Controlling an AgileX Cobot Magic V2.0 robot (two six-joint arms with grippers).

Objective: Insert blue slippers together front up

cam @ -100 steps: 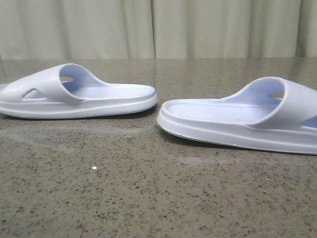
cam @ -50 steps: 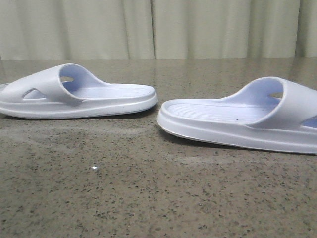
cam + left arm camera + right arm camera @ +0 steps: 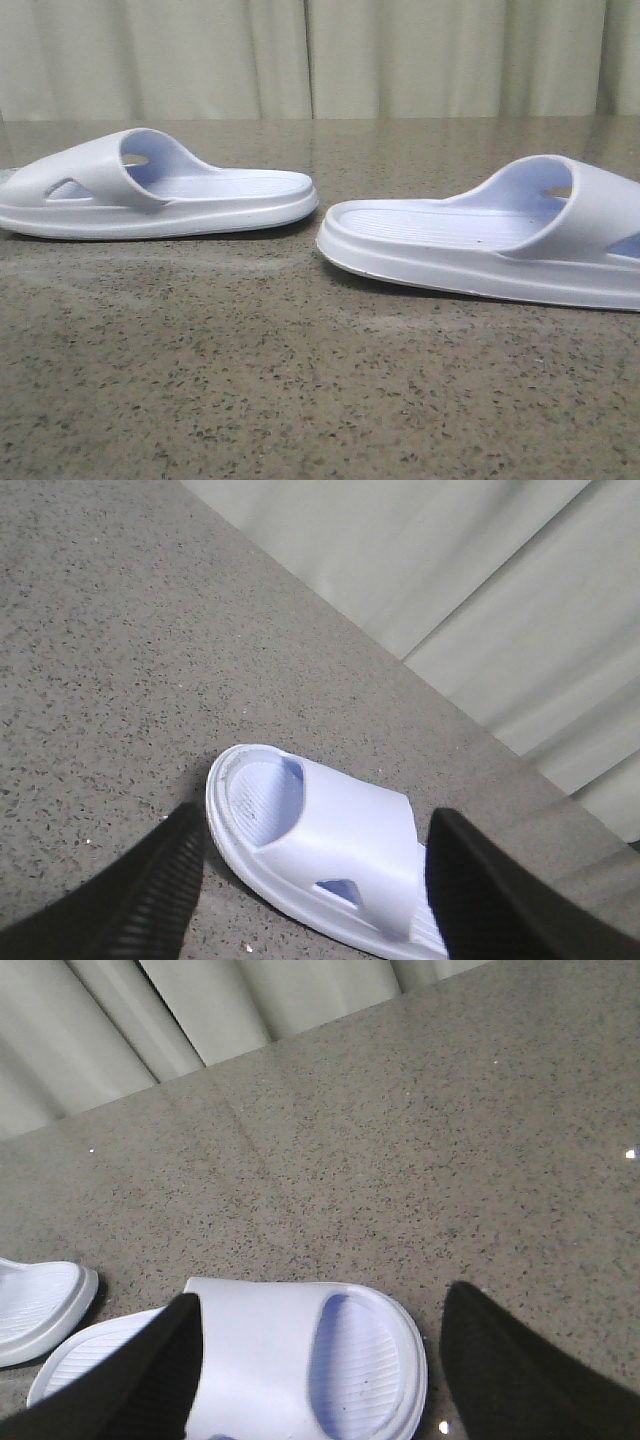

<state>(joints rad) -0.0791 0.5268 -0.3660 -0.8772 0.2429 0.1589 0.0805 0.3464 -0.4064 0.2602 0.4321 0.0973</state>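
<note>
Your front view sits low at the tabletop [image 3: 300, 400]; both wrist views look down, the left sharing one slipper with it, the right both.

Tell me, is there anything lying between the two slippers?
No. In the front view, only bare speckled table shows in the narrow gap between the left slipper and the right slipper. They are close but not touching.

We count two blue slippers, one on the left [image 3: 150, 190] and one on the right [image 3: 490, 235], one bench [image 3: 300, 390], and two claws, left [image 3: 310, 900] and right [image 3: 320, 1370]
</note>
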